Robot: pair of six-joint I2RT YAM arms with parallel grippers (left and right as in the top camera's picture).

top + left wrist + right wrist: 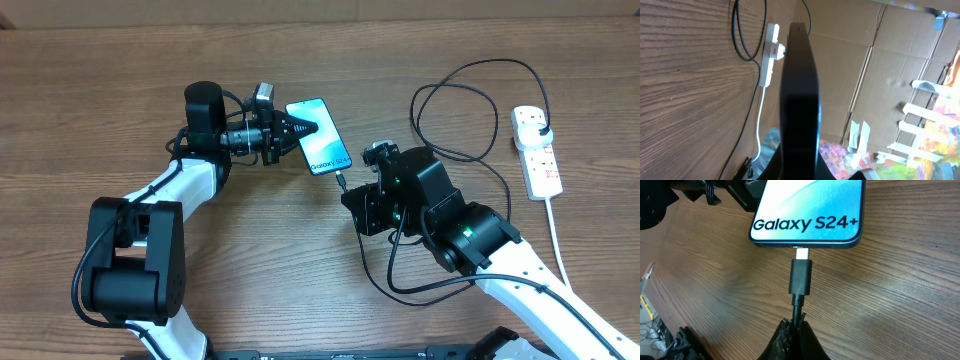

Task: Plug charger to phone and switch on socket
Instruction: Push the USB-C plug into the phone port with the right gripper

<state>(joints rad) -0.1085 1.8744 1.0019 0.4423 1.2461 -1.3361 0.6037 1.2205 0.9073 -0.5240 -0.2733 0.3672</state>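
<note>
The left gripper [300, 128] pinches the long side of the slim, cyan-screened phone [320, 135], which is held above the brown wooden table [100, 100]. The right gripper [794, 327] is pressed onto the thin black charger cable [800, 277]. The cable's plug tip sits at the phone's port with bare metal showing. The white elongated socket [536, 150] lies well apart.

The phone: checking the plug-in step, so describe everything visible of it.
The phone is slim, dark-edged, its lit light-blue screen reading Galaxy S24+ and facing up above the wooden table. The left fingers clamp its long left side. The black charger plug sits at its bottom port, silver tip partly showing, its cable held by the right fingers.
</note>
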